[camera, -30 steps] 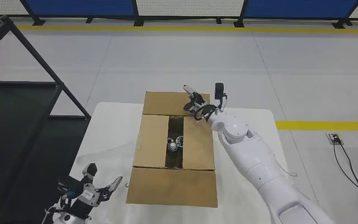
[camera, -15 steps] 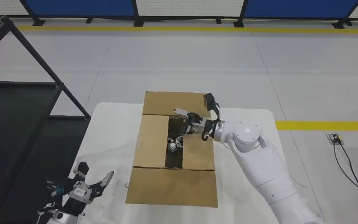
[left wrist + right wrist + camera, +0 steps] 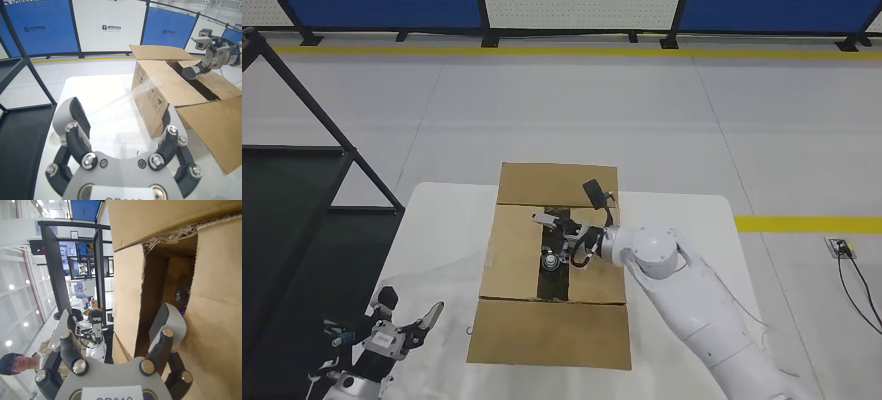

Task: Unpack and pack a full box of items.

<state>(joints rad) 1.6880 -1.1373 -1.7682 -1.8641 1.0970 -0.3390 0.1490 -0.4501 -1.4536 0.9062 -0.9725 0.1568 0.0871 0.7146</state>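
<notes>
Centrally on the white table (image 3: 437, 240) sits the cardboard box (image 3: 512, 250), its flaps parted along a slot. Stiff yet light, its 9 o'clock flap (image 3: 587, 285) probably lifts best by the slot edge, where the right gripper (image 3: 554, 226) sits spread, one finger inside. The left gripper (image 3: 402, 335) gapes at 7 o'clock.

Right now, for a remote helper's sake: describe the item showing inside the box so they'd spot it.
On the white table stands a brown cardboard box whose top flaps leave a dark slot down the middle. In that slot, just robot-side of the right gripper, sits a round item, the only pale, shiny spot in the gap.
</notes>
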